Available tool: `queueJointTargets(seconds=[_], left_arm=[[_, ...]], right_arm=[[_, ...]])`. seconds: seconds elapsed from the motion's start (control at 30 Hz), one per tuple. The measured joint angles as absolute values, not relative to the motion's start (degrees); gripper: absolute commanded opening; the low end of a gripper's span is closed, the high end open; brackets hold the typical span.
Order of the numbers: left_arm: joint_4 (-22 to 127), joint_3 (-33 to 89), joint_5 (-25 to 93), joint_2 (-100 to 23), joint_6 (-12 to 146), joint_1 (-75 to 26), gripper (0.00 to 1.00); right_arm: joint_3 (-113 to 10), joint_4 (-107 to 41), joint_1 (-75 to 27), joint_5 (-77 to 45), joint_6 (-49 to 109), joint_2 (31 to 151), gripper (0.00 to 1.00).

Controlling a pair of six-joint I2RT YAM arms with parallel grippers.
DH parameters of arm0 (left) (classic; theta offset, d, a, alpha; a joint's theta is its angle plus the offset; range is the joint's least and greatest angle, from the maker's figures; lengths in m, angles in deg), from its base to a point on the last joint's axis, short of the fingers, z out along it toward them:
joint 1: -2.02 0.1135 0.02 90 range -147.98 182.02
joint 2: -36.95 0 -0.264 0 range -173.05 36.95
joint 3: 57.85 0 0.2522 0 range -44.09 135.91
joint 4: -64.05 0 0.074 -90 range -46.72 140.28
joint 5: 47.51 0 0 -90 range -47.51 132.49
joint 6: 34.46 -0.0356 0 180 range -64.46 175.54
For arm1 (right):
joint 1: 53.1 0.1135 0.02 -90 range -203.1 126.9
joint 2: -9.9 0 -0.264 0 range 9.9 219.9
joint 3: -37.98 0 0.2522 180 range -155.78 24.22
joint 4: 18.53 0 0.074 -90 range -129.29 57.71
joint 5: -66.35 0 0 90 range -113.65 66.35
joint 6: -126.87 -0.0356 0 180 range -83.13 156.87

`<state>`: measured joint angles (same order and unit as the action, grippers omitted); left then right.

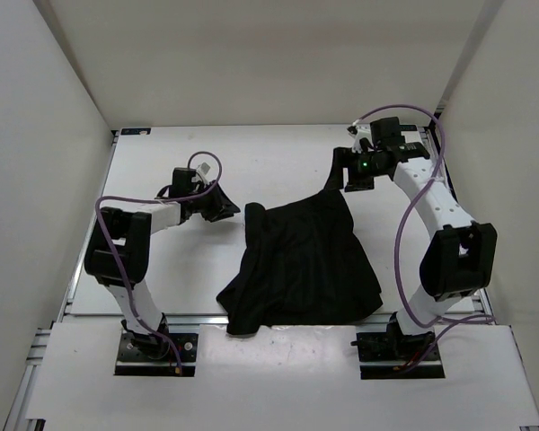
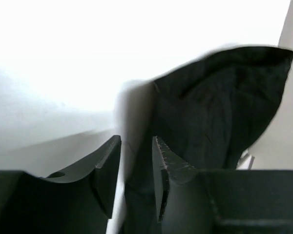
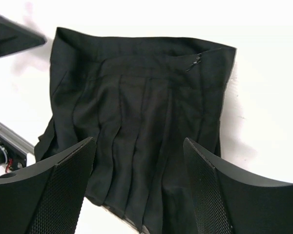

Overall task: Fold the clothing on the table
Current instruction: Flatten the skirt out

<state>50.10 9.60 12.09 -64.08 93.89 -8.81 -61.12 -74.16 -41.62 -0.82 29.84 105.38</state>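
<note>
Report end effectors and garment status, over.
Left end effector slightly open beside clothing, far-left corner. Right end effector wide open above far-right corner. Clothing rumpled on table. No obstructions.

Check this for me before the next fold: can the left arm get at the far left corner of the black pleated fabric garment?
Probably yes: the left gripper sits right beside that corner of the garment, jaws apart, and nothing stands between them.
</note>
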Motion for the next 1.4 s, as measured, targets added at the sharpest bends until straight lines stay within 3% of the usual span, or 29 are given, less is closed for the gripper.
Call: queueJointTargets(seconds=[0.17, 0.63, 1.1, 1.4], left_arm=[[60.5, 7.7, 12.0, -67.4, 96.0, -7.8, 0.51], [82.8, 6.7, 4.7, -78.1, 110.6, -10.4, 0.5], [87.0, 1.3, 4.1, -71.5, 114.5, -1.8, 0.51], [86.9, 1.0, 3.3, -70.9, 113.9, -6.8, 0.51]], right_arm=[[-59.3, -74.8, -41.4, -0.8, 29.8, 102.3, 0.77], [-56.4, -78.4, -43.3, -2.0, 29.8, 99.1, 0.77], [-56.6, -79.5, -43.3, -2.7, 29.8, 99.5, 0.76], [-57.5, -80.2, -42.8, -2.7, 29.9, 101.0, 0.76]])
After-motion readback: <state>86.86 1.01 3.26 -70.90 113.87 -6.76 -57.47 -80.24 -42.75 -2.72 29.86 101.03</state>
